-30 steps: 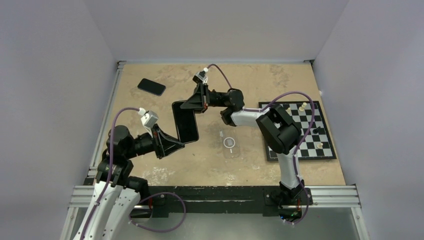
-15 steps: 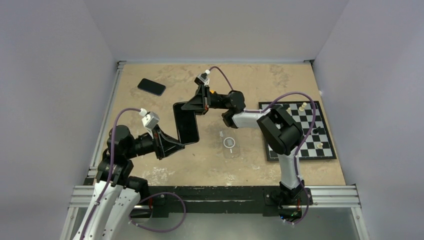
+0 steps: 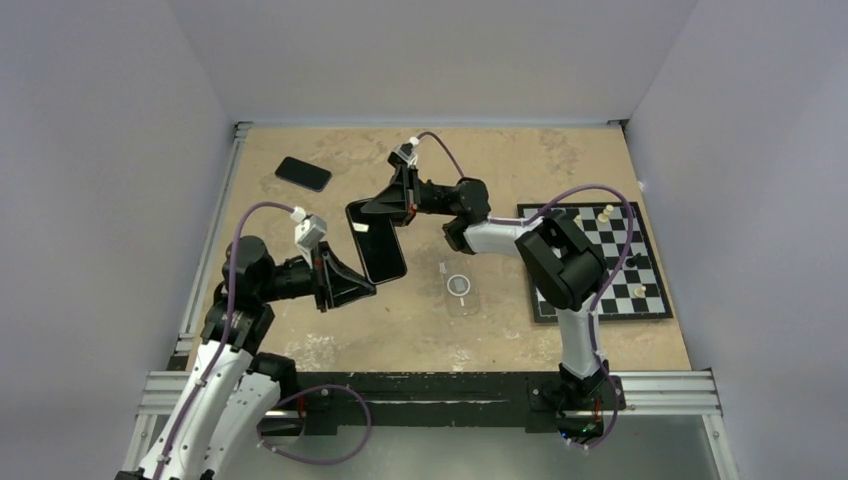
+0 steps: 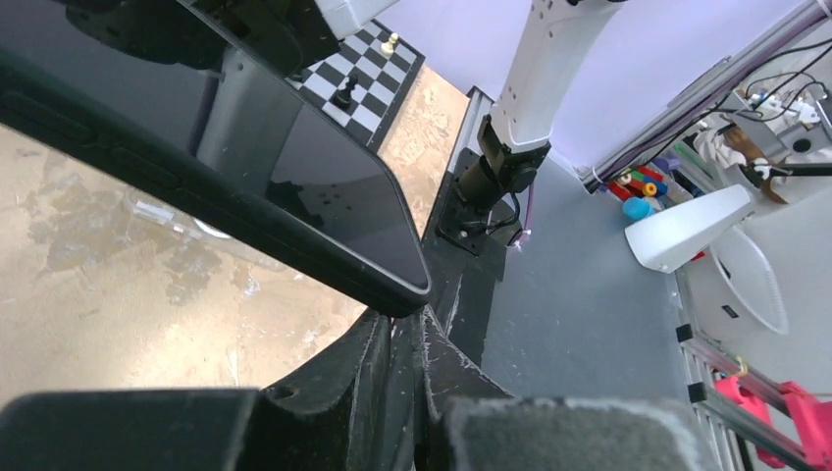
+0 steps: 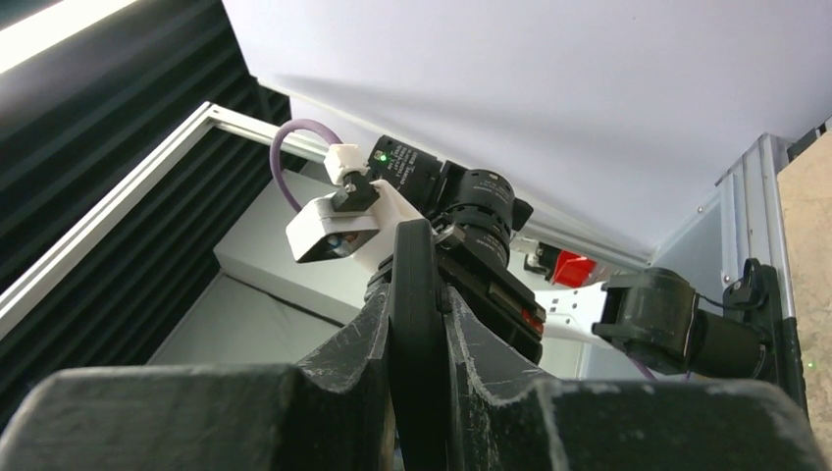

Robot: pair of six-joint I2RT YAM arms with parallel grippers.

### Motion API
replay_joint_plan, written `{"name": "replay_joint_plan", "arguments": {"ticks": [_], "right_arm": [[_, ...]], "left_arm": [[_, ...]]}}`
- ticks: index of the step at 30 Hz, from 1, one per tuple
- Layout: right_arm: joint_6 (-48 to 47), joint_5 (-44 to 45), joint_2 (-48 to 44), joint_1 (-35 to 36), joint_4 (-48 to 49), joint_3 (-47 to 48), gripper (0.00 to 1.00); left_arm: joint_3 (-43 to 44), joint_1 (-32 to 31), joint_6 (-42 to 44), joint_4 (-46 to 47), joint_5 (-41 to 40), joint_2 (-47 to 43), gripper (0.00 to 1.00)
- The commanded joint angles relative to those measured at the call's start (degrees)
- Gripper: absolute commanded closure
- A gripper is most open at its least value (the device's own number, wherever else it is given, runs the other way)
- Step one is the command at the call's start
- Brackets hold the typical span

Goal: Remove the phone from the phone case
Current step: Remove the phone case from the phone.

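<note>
The phone (image 3: pixel 377 243), a slim black slab with rounded corners and a glossy glass face, is held in the air above the middle of the bench (image 3: pixel 300 330), spanning the gap between the two arms. From above it lies tilted, its far end towards the right arm and its near end towards the left.

The right pincer (image 3: pixel 372 207) is clamped on the far end. Its wrist view shows the slab edge-on, squeezed between two rough, dark finger pads. The left pincer (image 3: pixel 368 287) has its fingers (image 4: pixel 378 343) drawn almost together, their very tips at the near corner but not holding it.

In the left wrist view the edge of the phone is matte black, with long raised button bumps and a thin lip around the glass. Whether that rim is a case I cannot tell.

The bench top is a worn tan board, mottled with pale scuffs. Just right of the phone a clear case (image 3: pixel 459 287) lies flat on it, soft-cornered and see-through, with a white ring at its centre. A second dark phone (image 3: pixel 303 173) lies flat near the far left corner. On the right sits a black-and-white chessboard (image 3: pixel 590 262) with a few small pieces (image 3: pixel 606 212) standing on it.
</note>
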Motion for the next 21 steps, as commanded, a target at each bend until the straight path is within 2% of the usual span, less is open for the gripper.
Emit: {"name": "replay_joint_plan", "arguments": {"ticks": [1, 5, 10, 12, 15, 18, 21], "right_arm": [[22.2, 0.1, -2.4, 3.0, 18.4, 3.7, 1.00], [20.0, -0.2, -2.8, 2.5, 18.3, 3.8, 1.00], [12.1, -0.4, -5.2, 0.3, 13.0, 1.0, 1.00], [11.7, -0.2, -5.0, -0.3, 13.8, 0.9, 1.00], [9.2, 0.2, -5.3, -0.5, 11.8, 0.7, 1.00], [5.1, 1.0, -5.9, -1.0, 8.2, 0.1, 1.00], [2.0, 2.7, -6.3, -1.3, 5.6, -0.6, 1.00]], "left_arm": [[1.4, 1.0, 2.5, -1.1, -15.7, 4.0, 1.00], [0.6, 1.0, -1.6, -2.9, -22.4, 2.7, 1.00], [-2.7, 1.0, -8.5, -1.1, -15.9, 0.0, 0.97], [-2.8, 1.0, -9.5, -3.1, -15.3, -2.1, 0.87], [-3.2, 1.0, -13.4, -1.8, -13.9, -5.7, 0.54], [-5.6, 1.0, -21.3, 7.3, -11.6, -8.8, 0.40], [-9.9, 0.8, -31.5, 20.6, -10.6, -11.2, 0.37]]}}
